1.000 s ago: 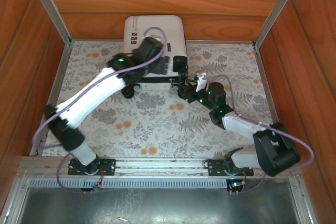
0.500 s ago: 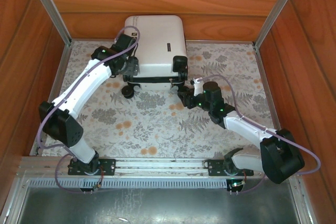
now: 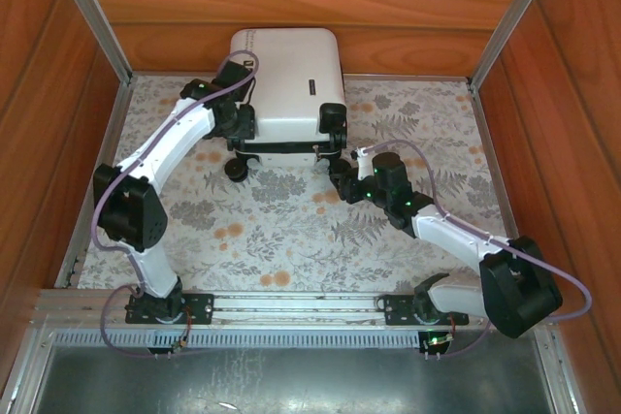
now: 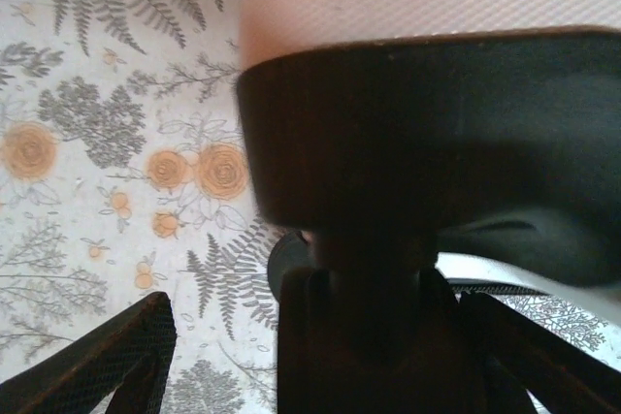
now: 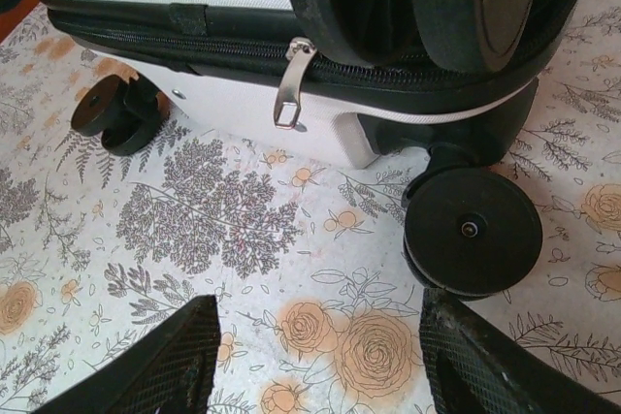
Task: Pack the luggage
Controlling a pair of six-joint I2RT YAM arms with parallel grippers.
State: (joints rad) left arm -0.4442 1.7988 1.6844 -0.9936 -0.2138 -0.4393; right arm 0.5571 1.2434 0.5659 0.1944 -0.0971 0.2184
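White shell up and closed, the luggage (image 3: 291, 70) lies on the tabletop (image 3: 281, 239) beyond both arms, its long axis running away from them and its wheels at the end nearest the fingers. The right fingers (image 5: 170, 366) are partly open and empty, low over the tabletop. The zipper pull (image 5: 291, 84) hangs ahead of them and a little left, on a seam running crosswise to their reach, with a wheel (image 5: 473, 230) just ahead to their right. The left fingers (image 4: 107, 366) stand wide either side of a caster (image 4: 359, 317) at the other near corner; whether they touch it I can't tell. For the pull, the right arm looks the nearer.
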